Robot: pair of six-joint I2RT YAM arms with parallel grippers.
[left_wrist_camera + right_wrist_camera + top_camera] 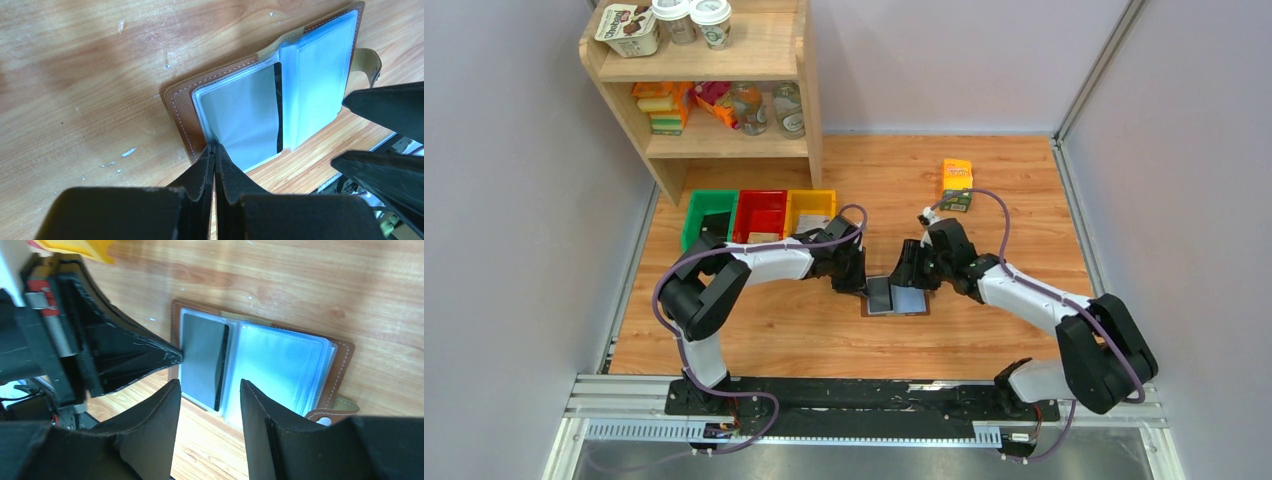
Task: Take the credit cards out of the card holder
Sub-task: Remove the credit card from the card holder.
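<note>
The brown card holder [921,310] lies open and flat on the table, its pale blue sleeves [280,365] facing up. A dark credit card [202,360] sits in the left sleeve, and its black edge [278,107] shows by the spine. My left gripper [215,147] is shut, with its tips on the left edge of that sleeve [240,120]. I cannot tell whether the sleeve is pinched between them. My right gripper [210,385] hangs open over the holder, nothing between its fingers. The clasp tab [367,62] sticks out on the right.
An orange-green carton [956,185] stands behind the right arm. Green [711,215], red [761,213] and yellow [810,208] bins line up at the back left, below a wooden shelf [714,90] holding cups and jars. Walls close in on both sides.
</note>
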